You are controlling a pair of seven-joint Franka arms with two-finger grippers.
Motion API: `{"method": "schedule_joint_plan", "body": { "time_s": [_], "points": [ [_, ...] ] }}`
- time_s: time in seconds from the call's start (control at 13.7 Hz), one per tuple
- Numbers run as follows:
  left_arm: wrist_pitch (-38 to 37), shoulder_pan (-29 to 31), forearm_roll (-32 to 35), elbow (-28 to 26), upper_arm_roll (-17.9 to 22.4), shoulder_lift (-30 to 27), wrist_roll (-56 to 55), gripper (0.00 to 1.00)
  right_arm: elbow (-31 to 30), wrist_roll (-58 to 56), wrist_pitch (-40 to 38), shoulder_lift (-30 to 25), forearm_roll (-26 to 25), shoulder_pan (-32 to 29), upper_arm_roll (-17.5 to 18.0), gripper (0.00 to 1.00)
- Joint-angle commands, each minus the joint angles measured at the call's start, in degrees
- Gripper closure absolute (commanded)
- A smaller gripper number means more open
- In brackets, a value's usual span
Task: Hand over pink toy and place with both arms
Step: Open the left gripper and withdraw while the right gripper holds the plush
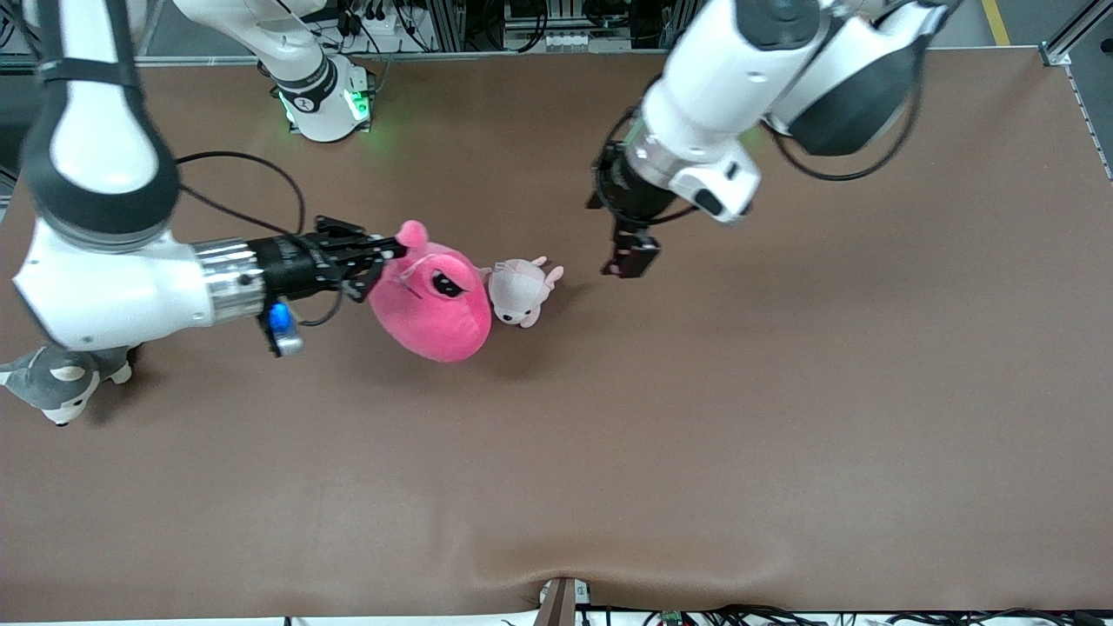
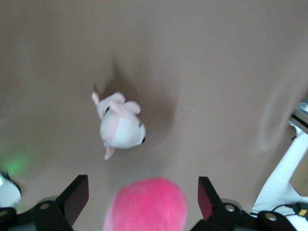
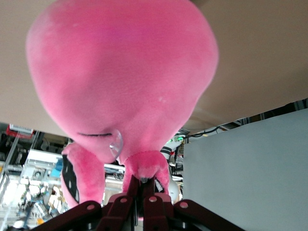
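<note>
The pink toy (image 1: 430,304) is a round hot-pink plush with a half-closed black eye. My right gripper (image 1: 391,252) is shut on a small flap at its top and reaches in level from the right arm's end of the table. In the right wrist view the pink toy (image 3: 120,72) fills the picture, pinched at my right gripper (image 3: 147,185). My left gripper (image 1: 630,261) hangs open over the table, apart from the toy. In the left wrist view the pink toy (image 2: 149,204) shows between the spread fingers (image 2: 77,197) of my left gripper (image 2: 142,192), touching neither.
A small pale pink-and-white plush (image 1: 520,291) lies on the brown table (image 1: 783,435) well below the pink toy; it also shows in the left wrist view (image 2: 120,125). A grey-and-white husky plush (image 1: 61,378) sits under the right arm's elbow.
</note>
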Motion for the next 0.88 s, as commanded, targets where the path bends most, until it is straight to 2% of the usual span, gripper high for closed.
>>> {"method": "schedule_joint_plan", "body": {
  "time_s": [0.0,0.29,0.44,0.66,0.8],
  "points": [
    [-4.32,2.60,0.95,0.09,0.24,-0.90,11.77,0.00,-0.10,-6.31,-4.59,-0.21,-1.50,-4.62,0.75,1.00],
    [-14.07,9.11,0.43,2.55,0.42,-1.78,40.23,0.00,-0.28,-17.47,-8.64,0.58,-9.23,-8.22,0.75,1.00],
    [-16.45,12.88,0.43,2.64,0.42,-2.04,54.64,0.00,-0.28,-23.09,-10.22,1.28,-12.92,-9.89,0.75,1.00],
    [-19.27,17.98,1.04,2.47,0.59,-3.63,69.00,0.00,-0.19,-33.89,-14.34,3.21,-19.50,-11.92,0.75,1.00],
    [-20.76,20.97,1.22,2.38,0.77,-4.33,76.91,0.00,-0.10,-42.50,-16.55,4.97,-25.65,-12.80,0.75,1.00]
  ]
}}
